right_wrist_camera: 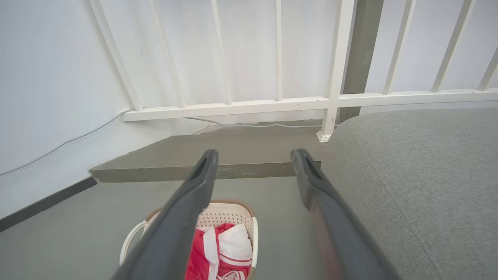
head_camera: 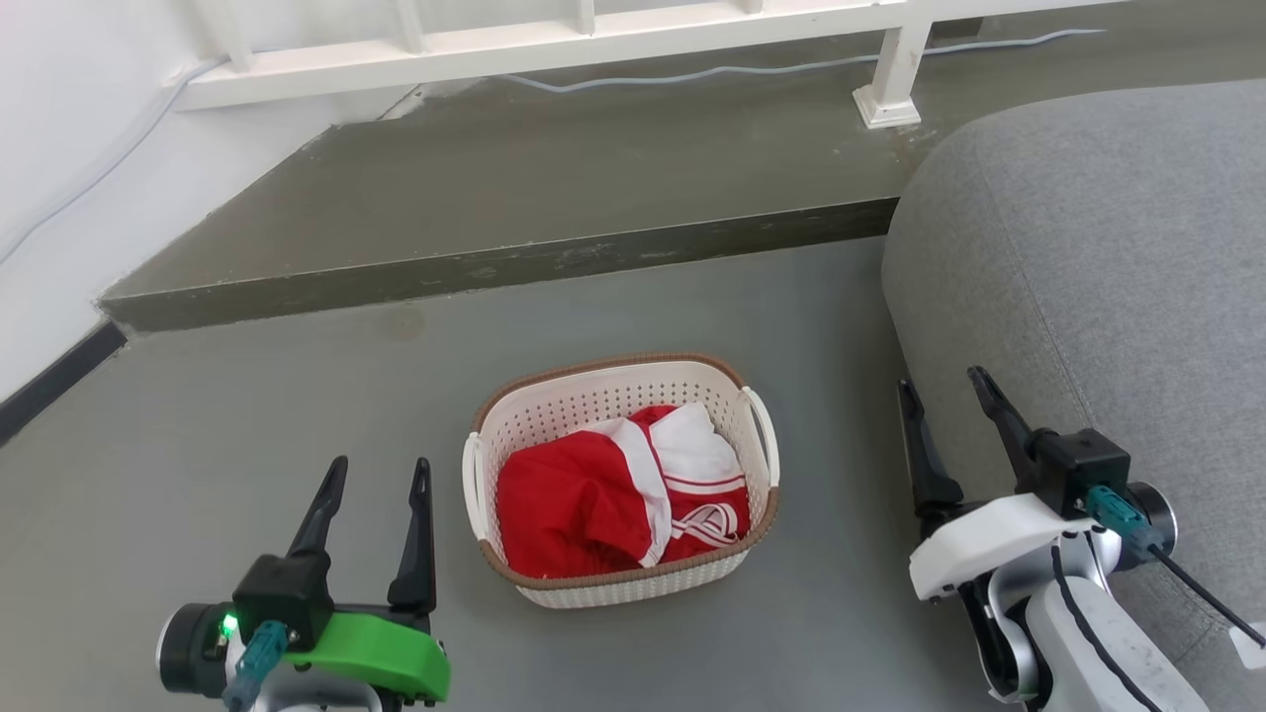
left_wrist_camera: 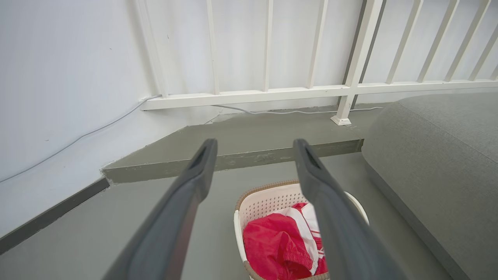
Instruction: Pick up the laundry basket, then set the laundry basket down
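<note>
The laundry basket (head_camera: 593, 400) sits on the grey floor in the middle of the head view, cream-white and perforated with a brown rim and a white handle on each side. Red and white clothes (head_camera: 613, 494) lie inside it. My left gripper (head_camera: 384, 473) hovers open to the basket's left, apart from it, fingers empty. To the basket's right my right gripper (head_camera: 940, 381) is open too, beside the sofa. The left wrist view has the basket (left_wrist_camera: 264, 198) low between the fingers; in the right wrist view the basket (right_wrist_camera: 227, 214) is partly behind the left finger.
A grey sofa (head_camera: 1108, 267) fills the right side, close to my right arm. Beyond the basket a raised concrete step (head_camera: 514, 267) runs across, topped by a white railing (head_camera: 554, 44) with a cable along its foot. A white wall (head_camera: 59, 198) closes the left.
</note>
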`<state>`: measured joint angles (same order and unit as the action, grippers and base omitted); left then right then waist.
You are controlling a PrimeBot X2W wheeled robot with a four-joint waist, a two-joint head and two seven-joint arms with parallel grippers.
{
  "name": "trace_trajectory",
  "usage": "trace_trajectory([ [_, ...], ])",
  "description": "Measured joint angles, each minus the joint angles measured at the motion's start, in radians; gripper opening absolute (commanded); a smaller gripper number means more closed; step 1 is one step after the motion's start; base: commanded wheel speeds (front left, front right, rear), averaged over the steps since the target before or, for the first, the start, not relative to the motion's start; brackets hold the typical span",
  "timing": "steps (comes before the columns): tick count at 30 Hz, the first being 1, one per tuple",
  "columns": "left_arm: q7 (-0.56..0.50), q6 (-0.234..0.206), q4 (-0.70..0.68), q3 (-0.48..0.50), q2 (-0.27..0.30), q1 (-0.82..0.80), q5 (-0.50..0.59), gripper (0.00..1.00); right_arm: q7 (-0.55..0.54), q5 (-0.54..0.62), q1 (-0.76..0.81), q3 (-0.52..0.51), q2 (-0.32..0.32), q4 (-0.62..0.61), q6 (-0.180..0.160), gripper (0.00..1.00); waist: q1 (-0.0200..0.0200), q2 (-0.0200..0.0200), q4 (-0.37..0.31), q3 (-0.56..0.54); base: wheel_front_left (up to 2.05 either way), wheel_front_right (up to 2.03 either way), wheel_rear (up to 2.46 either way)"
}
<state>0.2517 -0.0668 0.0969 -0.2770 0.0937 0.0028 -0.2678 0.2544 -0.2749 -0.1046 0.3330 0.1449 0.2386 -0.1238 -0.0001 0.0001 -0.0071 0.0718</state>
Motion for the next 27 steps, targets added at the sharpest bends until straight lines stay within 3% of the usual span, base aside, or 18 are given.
trace_trajectory([
  [27,0.000,-0.005,-0.104,0.005,-0.005,0.065,0.035,1.00,0.000,0.042,0.097,-0.024,-0.017,-0.061,0.000,1.00,0.0000,0.0000,0.006,-0.012,0.00,0.00,0.00],
])
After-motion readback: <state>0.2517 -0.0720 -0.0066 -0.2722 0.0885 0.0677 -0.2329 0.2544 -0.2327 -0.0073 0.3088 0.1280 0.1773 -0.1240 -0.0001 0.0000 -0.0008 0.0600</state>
